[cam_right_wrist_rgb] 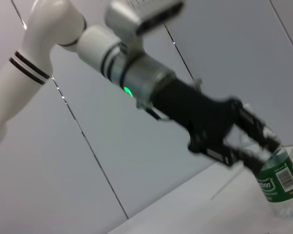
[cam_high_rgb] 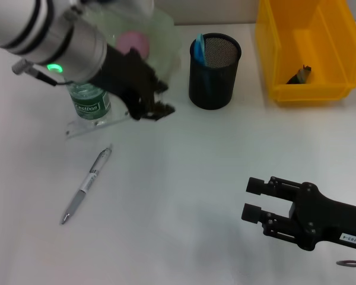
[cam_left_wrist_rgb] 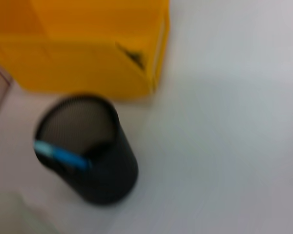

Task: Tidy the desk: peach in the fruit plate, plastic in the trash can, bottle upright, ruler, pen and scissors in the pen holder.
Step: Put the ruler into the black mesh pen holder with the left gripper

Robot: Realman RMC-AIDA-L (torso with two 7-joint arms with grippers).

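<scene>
Right hand: parked nearest above the desk, well in front of the pen holder, fingers wide, empty.
Pen: flat on the desk, front-left of the holder, unsorted.
Ruler: clear.
Left hand: just left of the holder; grip indiscernible.
Bottle: upright.
Pen holder: holds blue scissors.
Peach: in the fruit plate.
Trash can: right of the holder, holds a dark scrap.
</scene>
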